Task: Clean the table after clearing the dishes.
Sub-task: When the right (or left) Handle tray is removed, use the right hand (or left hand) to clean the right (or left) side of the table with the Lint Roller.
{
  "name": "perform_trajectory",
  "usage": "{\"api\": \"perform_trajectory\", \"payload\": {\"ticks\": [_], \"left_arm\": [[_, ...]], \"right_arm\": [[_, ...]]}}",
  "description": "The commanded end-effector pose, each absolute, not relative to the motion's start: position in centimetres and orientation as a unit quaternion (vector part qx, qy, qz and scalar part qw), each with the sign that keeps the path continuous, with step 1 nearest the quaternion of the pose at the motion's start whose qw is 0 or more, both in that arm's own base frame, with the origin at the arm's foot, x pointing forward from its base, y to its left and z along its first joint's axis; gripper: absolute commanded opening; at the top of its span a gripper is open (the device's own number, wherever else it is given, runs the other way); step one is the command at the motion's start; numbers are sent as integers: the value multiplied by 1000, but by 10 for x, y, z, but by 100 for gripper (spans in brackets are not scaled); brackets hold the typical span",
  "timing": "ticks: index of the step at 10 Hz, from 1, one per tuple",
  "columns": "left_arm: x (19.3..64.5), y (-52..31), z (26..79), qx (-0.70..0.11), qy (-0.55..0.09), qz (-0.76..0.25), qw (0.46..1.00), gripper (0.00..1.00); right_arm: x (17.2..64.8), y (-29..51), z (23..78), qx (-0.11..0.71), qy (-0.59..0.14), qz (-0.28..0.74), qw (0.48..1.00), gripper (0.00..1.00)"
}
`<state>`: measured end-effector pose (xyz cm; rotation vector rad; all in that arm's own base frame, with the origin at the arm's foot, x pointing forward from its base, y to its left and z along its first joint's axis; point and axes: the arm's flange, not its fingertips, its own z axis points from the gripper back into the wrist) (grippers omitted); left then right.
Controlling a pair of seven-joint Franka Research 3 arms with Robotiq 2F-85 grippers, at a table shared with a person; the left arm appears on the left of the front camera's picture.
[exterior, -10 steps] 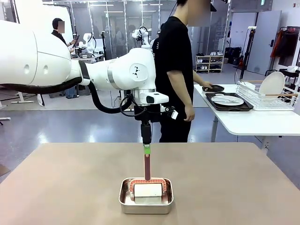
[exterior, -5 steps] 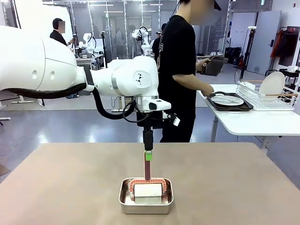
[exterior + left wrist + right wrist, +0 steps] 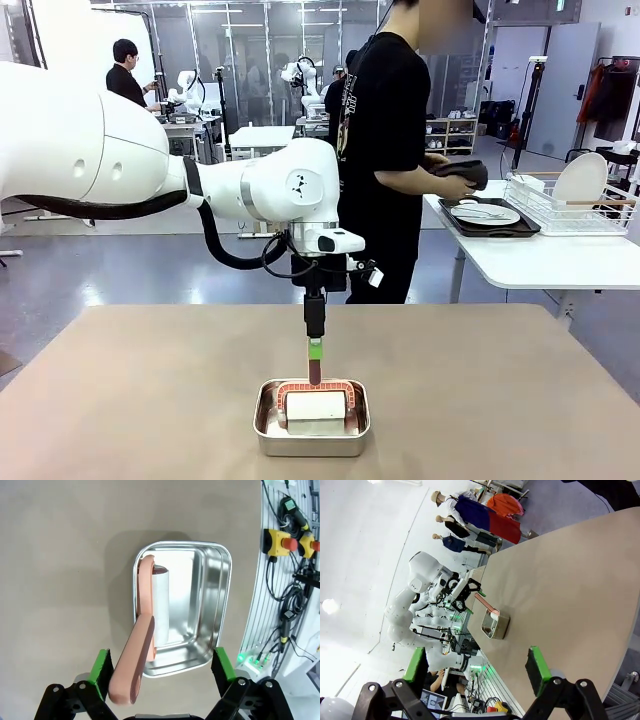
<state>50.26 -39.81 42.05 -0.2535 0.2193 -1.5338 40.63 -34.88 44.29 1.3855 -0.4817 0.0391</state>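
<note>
Left hand [image 3: 162, 666] hangs spread around the roller handle [image 3: 134, 672] above the steel pan [image 3: 223, 595], at 6 o'clock on the surface [image 3: 130, 390]. Right hand [image 3: 477, 662] is also spread. The dishes [image 3: 485, 213] sit on a tray [image 3: 450, 219] at 2 o'clock.

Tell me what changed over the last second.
The left gripper came down, open, around the roller's handle, not yet gripping. The person lifted a dark object off the side table. The pan, roller and table stayed put.
</note>
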Motion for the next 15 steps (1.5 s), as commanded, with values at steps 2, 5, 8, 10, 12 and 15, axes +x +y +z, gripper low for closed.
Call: {"api": "perform_trajectory", "payload": {"ticks": [2,5,8,10,12,15], "left_arm": [[493,-394,404,-112,83,-697,703,100],[491,-394,401,-107,85,-698,703,98],[491,-396,401,-102,85,-701,701,70],[492,-396,402,-101,81,-701,701,50],[493,-394,405,-101,79,-700,703,31],[493,-394,408,-101,79,-699,703,1]], "right_arm": [[402,-345,444,628,-223,21,745,100],[402,-345,444,628,-223,21,745,100],[402,-345,444,628,-223,21,745,100],[402,-345,444,628,-223,21,745,100],[402,-345,444,628,-223,21,745,100],[402,-345,444,628,-223,21,745,100]]}}
